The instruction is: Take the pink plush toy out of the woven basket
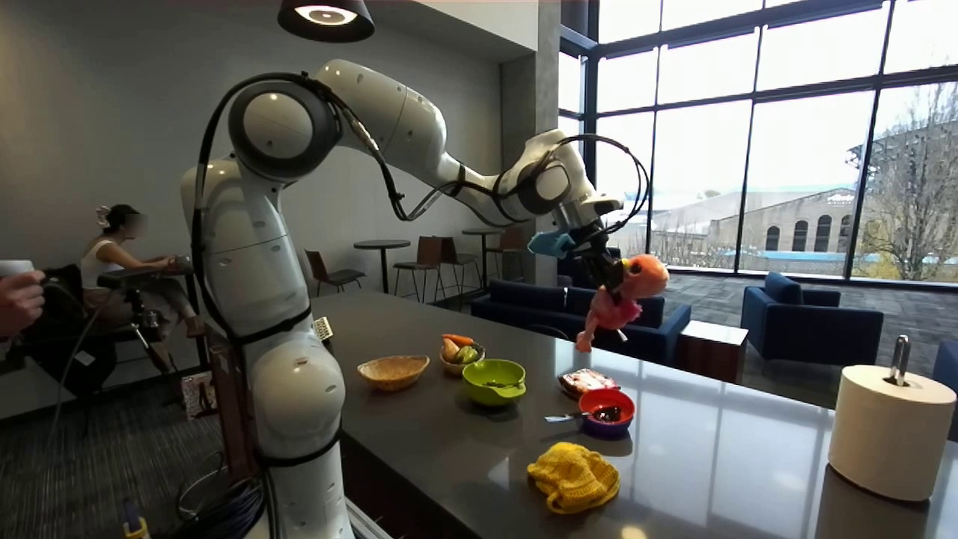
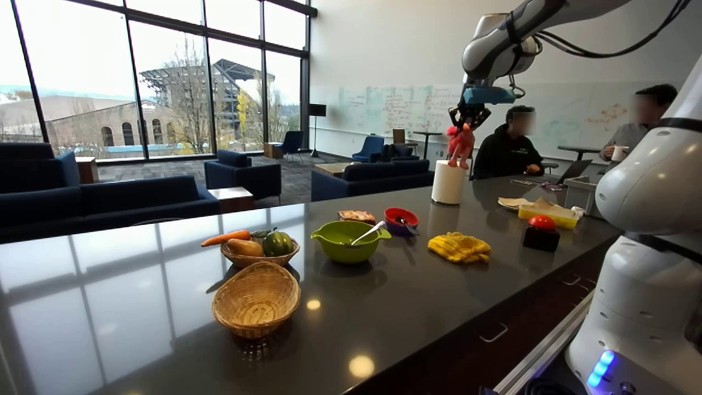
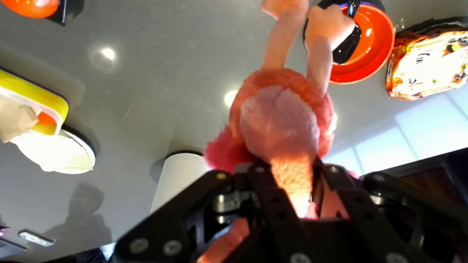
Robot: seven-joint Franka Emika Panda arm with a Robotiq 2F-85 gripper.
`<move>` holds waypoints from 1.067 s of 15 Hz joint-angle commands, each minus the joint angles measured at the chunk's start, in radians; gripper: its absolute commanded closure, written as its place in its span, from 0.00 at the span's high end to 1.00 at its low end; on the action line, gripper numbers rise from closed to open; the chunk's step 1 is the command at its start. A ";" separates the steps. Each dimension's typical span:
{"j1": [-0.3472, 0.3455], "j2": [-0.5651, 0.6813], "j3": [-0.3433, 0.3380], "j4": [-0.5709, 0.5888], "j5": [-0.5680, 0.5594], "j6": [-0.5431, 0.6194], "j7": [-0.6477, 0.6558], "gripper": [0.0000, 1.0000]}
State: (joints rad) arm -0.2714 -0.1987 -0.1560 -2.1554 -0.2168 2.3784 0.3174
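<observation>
My gripper (image 1: 614,284) is shut on the pink plush toy (image 1: 612,314) and holds it in the air above the grey counter. In an exterior view, the gripper (image 2: 469,116) points down and the toy (image 2: 460,145) hangs in front of the paper roll in the picture. In the wrist view, the toy's body and dangling legs (image 3: 279,120) extend beyond the fingers (image 3: 289,173), with part of it squeezed between them. An empty woven basket (image 2: 227,307) stands on the counter, well away from the toy; it also shows in an exterior view (image 1: 394,380).
A smaller basket with vegetables (image 2: 260,260), a green bowl (image 2: 348,249), a red bowl (image 1: 608,423), a snack packet (image 1: 587,382), a yellow cloth (image 1: 575,479), a paper roll (image 1: 891,434), a red button (image 2: 542,230) and a yellow tray (image 2: 548,216) stand on the counter (image 2: 384,318).
</observation>
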 commanded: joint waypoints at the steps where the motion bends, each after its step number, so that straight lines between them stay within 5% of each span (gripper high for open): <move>1: 0.007 0.055 -0.049 0.070 0.105 -0.063 -0.095 0.06; 16: 0.003 0.123 -0.067 0.164 0.069 -0.083 -0.126 0.06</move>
State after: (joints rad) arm -0.2714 -0.0831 -0.2118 -2.0205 -0.1356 2.3134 0.2068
